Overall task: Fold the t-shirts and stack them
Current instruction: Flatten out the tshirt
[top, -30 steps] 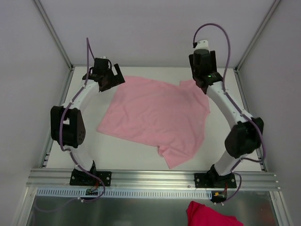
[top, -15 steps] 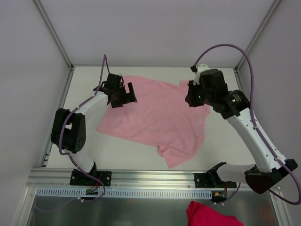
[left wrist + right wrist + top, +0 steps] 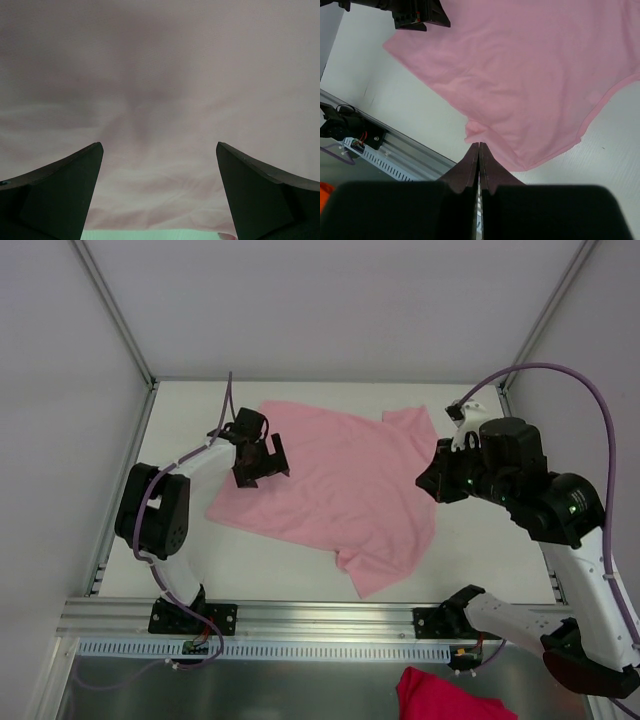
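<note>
Pale-pink, thin and soft, a plain short-sleeved t-shirt (image 3: 335, 485) lies spread open and unfolded on the flat white table top (image 3: 180, 540), between the two arms. One sleeve points to the far right corner and another flap reaches toward the near edge. Its surface is lightly rippled.

The black two-finger left gripper (image 3: 263, 468) hangs over the t-shirt's left part, near the edge of the cloth. In the left wrist view the left gripper (image 3: 159, 145) has its jaws spread wide, with nothing between them. The t-shirt (image 3: 160, 75) fills almost the whole view beneath the fingers (image 3: 60, 195). Whether the tips touch the fabric cannot be told.

The black two-finger right gripper (image 3: 430, 483) sits at the t-shirt's right edge in the top view. In the right wrist view the right gripper (image 3: 479, 146) has its fingers (image 3: 471, 170) pressed flat together, gripping nothing. It is raised well above the table, looking down on the t-shirt (image 3: 530, 75), with the left gripper (image 3: 417, 12) at the upper left of that view.

A ribbed aluminium rail (image 3: 320, 618) runs along the near edge and carries both arm bases. A crumpled red cloth (image 3: 445, 700) lies below it, near the right base. A purple cable (image 3: 560, 375) loops above the right arm.
</note>
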